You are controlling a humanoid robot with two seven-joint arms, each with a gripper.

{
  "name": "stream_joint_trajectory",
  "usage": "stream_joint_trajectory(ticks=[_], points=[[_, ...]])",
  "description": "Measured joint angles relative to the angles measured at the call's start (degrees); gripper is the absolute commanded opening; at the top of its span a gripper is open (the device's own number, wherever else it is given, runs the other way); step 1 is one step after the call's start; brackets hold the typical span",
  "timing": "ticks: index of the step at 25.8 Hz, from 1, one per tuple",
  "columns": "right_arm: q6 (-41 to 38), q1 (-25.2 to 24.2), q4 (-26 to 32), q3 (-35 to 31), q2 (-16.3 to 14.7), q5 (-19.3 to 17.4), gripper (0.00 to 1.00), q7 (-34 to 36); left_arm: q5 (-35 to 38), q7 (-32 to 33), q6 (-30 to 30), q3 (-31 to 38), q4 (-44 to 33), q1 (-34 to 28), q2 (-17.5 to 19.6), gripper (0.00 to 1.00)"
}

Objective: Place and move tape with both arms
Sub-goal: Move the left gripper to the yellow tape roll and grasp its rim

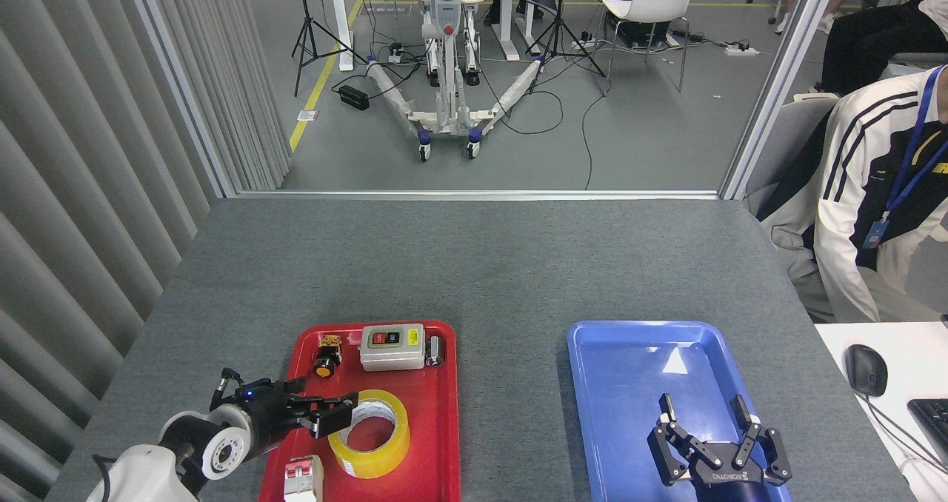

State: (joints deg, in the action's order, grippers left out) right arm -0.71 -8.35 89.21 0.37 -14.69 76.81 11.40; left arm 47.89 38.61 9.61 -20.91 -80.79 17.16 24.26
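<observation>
grey felt is covering the table (481,265), with a red tray (444,428) and a blue tray (629,383) sitting on it. the left gripper (337,413) is reaching sideways over the red tray, its fingers overlapping the near-left rim of the tape (370,433); whether they are clenching is unclear. the right gripper (707,420) is hovering spread wide over the blue tray, grasping nothing.
</observation>
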Motion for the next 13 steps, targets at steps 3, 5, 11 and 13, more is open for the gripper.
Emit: stream_joint_trajectory(ticks=[3, 5, 11, 13], points=[[0.0, 0.0, 0.0, 0.0, 0.0, 0.1, 1.00, -0.1, -2.7, 0.2, -0.6, -4.5, 2.2, 2.7, 1.2, 1.00], [0.0, 0.0, -0.1, 0.0, 0.0, 0.2, 1.00, -0.1, -3.5, 0.2, -0.6, -6.6, 3.5, 3.9, 1.6, 1.00], [0.0, 0.0, -0.2, 0.1, 0.0, 0.9, 1.00, -0.2, -4.1, 0.1, -0.6, -11.4, 6.7, 6.0, 2.8, 0.99], [0.0, 0.0, -0.2, 0.1, 0.0, 1.1, 1.00, -0.2, -4.1, 0.1, -0.5, -12.8, 7.6, 6.8, 3.3, 0.98]])
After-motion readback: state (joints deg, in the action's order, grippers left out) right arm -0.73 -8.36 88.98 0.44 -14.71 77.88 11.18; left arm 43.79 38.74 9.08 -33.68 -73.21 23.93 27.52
